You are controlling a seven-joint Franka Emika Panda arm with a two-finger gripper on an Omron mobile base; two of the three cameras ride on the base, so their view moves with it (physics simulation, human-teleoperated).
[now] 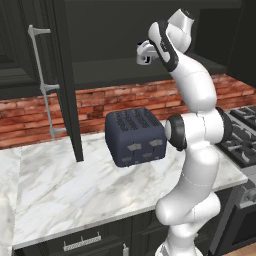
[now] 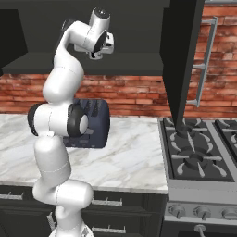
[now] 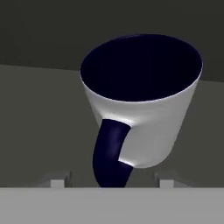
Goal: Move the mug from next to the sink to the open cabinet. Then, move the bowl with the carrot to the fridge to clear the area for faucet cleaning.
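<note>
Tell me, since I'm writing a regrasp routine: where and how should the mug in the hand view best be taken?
Probably by the mug's dark loop handle, fingers closing across it from its two sides. It juts toward the camera between the fingertips, while the white body looks wider than the gap between them.

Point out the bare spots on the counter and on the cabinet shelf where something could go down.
The marble counter is bare left of and in front of the toaster, and between the toaster and the stove. The open cabinet shelf looks bare too, apart from the mug just ahead of the gripper.
</note>
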